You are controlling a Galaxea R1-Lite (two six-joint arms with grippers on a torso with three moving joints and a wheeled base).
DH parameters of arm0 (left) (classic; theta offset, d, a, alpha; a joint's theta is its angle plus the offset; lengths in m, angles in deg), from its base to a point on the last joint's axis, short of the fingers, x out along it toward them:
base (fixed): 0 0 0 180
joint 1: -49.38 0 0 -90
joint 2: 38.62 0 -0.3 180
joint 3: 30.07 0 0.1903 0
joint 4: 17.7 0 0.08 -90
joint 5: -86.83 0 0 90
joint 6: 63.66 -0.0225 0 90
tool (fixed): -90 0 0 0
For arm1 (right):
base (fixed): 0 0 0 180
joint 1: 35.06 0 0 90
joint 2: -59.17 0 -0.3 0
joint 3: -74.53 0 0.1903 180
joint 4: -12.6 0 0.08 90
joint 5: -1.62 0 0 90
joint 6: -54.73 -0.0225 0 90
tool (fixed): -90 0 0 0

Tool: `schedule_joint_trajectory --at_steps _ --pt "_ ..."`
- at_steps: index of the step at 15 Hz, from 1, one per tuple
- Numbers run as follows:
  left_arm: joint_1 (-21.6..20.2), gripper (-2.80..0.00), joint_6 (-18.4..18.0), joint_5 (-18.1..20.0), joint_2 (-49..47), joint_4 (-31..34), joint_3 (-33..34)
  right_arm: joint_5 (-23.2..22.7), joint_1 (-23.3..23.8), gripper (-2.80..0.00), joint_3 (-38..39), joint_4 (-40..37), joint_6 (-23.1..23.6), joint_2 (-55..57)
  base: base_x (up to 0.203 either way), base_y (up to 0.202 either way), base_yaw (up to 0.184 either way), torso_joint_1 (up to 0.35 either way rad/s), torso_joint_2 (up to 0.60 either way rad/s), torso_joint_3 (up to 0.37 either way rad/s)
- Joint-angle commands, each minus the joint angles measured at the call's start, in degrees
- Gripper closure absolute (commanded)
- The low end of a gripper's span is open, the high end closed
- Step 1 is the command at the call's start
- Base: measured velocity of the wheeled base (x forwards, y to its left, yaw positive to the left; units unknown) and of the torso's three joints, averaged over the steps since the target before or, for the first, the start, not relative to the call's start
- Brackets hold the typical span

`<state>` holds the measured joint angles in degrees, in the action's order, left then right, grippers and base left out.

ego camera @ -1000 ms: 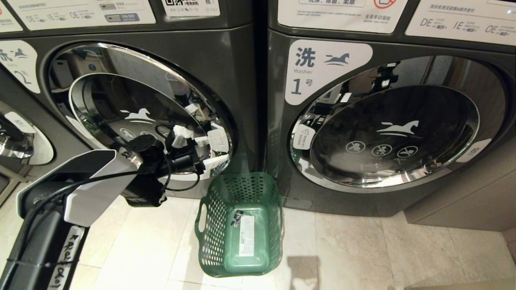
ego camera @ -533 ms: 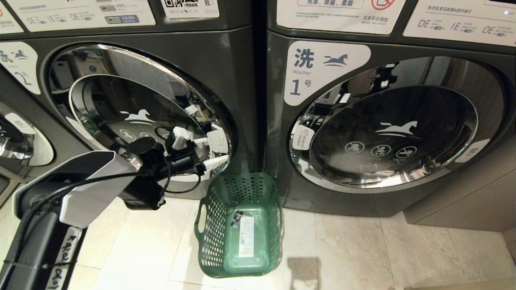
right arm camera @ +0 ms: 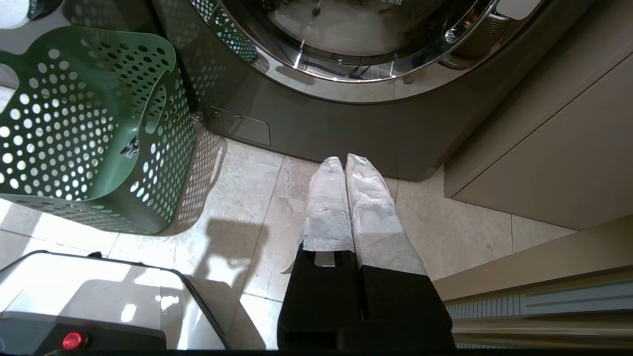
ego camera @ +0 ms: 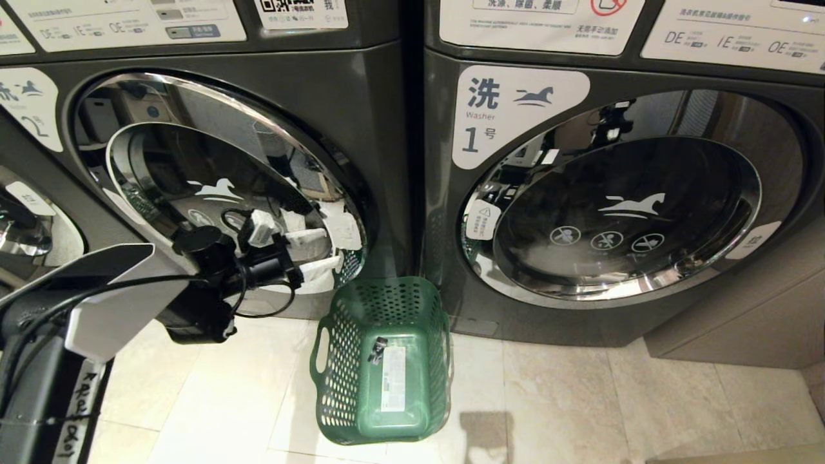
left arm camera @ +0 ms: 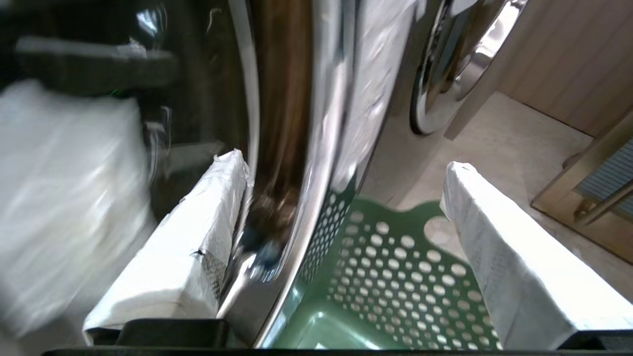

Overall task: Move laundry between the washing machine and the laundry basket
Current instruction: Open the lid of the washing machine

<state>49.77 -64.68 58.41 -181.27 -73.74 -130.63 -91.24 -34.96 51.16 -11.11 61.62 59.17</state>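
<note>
Two grippers are mine; only the left gripper [ego camera: 322, 252] is working. Its paper-wrapped fingers [left arm camera: 193, 247] stand spread wide with nothing between them, held at the lower right rim of the round door [ego camera: 213, 187] of the washing machine [ego camera: 361, 129], the one labelled "2". In the left wrist view one finger lies against the chrome rim [left arm camera: 277, 148]; I cannot tell whether it touches. The door appears slightly ajar.

Step in hand, as I judge it: get the door open, or find its edge. Procedure:
1. Keep the jaws spread until one finger is behind the door's edge or latch.
2. Pull along the door's swing arc, not straight out, so the finger does not slip off the polished chrome.
3. Keep the arm clear of the laundry basket [ego camera: 387, 361], which stands on the floor [ego camera: 225, 399] just beside and below the gripper, empty apart from a small dark item and a white sticker [ego camera: 393, 377].

The laundry is not visible in any view; it may be inside the drum, behind the glass.

Further off, the right gripper [right arm camera: 344, 163] hangs parked, fingers pressed together, empty, above the floor before the machine marked "1" [ego camera: 619, 212].
</note>
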Motion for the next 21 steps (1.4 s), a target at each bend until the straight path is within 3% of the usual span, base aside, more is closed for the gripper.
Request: schedule_joint_trajectory --at_steps 1,6,9,13,16,19,21 --pt "-1.09 -2.80 -0.77 0.18 0.33 -0.67 1.08 -0.04 -0.01 0.00 0.00 0.00 0.06 0.00 0.000 0.000 0.000 0.000 0.00 0.000" --pt "-1.62 -2.80 -1.09 -1.70 4.22 -3.64 5.91 -0.04 -0.01 0.00 0.00 0.00 0.06 0.08 0.000 0.000 0.000 0.000 0.00 0.000" --pt "-2.80 -2.80 -0.96 -2.71 12.24 -4.23 18.31 -0.04 -0.01 0.00 0.00 0.00 0.06 0.00 0.000 0.000 0.000 0.000 0.00 0.000" --pt "-4.52 -2.80 0.90 -7.47 31.27 -4.35 37.00 -0.04 -0.01 0.00 0.00 0.00 0.06 0.00 0.000 0.000 0.000 0.000 0.00 0.000" --pt "-7.44 -2.80 5.01 -13.53 46.50 -3.92 44.39 -0.04 -0.01 0.00 0.00 0.00 0.06 0.00 0.000 0.000 0.000 0.000 0.00 0.000" --pt "-12.62 -2.80 12.23 -22.78 59.15 -3.47 46.43 -0.04 -0.01 0.00 0.00 0.00 0.06 0.05 0.000 0.000 0.000 0.000 0.00 0.000" --pt "-16.30 -2.80 17.11 -26.32 64.86 -3.12 47.25 -0.04 -0.01 0.00 0.00 0.00 0.06 0.01 0.000 0.000 0.000 0.000 0.00 0.000"
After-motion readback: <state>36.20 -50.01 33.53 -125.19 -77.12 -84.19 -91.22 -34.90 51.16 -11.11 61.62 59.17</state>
